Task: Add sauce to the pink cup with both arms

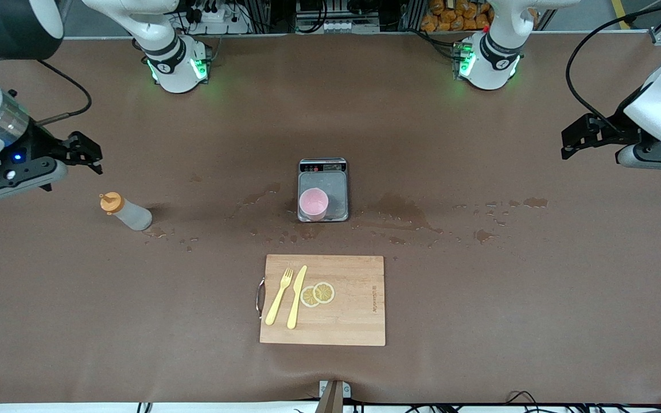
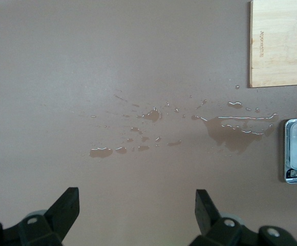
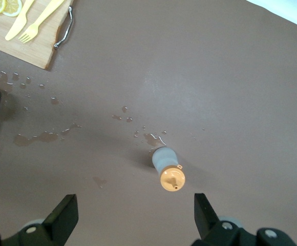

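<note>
While both tools hang open, sauce (image 1: 126,212) stands under right tool (image 1: 86,152).

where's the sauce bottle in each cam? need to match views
Front view: the sauce bottle stands on the table toward the right arm's end, level with the grey scale, below the right gripper.
Right wrist view: centre-low, orange cap up, between the open fingers.
Left wrist view: not in it; only spills, board and scale.
Shared landmark: the wooden cutting board, in all three views.
</note>
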### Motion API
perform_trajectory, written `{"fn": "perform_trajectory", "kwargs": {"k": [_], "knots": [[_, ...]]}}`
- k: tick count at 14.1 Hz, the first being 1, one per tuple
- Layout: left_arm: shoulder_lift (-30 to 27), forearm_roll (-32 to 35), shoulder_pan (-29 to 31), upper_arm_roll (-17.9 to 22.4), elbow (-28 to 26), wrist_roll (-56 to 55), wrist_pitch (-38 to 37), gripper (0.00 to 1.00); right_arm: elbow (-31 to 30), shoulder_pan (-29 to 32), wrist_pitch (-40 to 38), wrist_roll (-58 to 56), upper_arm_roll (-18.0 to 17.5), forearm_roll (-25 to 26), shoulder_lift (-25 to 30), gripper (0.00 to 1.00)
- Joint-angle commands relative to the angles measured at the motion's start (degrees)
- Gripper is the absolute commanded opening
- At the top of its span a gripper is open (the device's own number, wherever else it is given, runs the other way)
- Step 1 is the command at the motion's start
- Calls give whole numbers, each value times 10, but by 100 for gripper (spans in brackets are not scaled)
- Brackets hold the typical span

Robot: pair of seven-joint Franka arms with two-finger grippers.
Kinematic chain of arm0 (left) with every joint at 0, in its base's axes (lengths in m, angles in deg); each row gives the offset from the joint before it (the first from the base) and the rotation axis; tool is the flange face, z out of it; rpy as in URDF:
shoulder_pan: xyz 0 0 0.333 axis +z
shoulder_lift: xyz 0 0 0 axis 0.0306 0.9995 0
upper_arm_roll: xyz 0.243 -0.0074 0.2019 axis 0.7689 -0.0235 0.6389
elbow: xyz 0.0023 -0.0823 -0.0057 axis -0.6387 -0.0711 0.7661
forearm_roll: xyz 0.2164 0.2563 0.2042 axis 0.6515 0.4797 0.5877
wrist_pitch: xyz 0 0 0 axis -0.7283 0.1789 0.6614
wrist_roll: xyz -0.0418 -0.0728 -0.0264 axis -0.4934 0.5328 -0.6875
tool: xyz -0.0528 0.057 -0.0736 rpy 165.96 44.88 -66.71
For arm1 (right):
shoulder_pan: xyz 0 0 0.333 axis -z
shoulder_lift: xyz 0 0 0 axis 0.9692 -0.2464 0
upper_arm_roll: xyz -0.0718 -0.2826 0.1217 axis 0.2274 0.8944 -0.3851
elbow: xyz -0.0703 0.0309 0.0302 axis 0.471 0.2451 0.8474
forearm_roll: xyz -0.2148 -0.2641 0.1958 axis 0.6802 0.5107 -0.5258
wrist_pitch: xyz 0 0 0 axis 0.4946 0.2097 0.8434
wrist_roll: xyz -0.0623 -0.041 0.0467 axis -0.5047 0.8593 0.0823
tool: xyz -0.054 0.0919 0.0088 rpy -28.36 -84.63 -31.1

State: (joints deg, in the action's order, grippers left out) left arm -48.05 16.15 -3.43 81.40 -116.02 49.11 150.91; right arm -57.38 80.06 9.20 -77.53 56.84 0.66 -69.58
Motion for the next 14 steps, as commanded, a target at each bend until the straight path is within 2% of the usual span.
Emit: {"fn": "perform_trajectory", "kwargs": {"k": [1, 5, 14], "knots": [[-9, 10, 2, -2, 1, 4, -10, 100, 17, 4, -9, -10, -6, 2, -9, 100], [-8, 11, 2, -2, 1, 4, -10, 100, 25, 4, -9, 68, -6, 5, -12, 100], [-8, 15, 2, -1, 2, 4, -10, 100, 25, 7, -9, 95, -6, 1, -15, 100]]}}
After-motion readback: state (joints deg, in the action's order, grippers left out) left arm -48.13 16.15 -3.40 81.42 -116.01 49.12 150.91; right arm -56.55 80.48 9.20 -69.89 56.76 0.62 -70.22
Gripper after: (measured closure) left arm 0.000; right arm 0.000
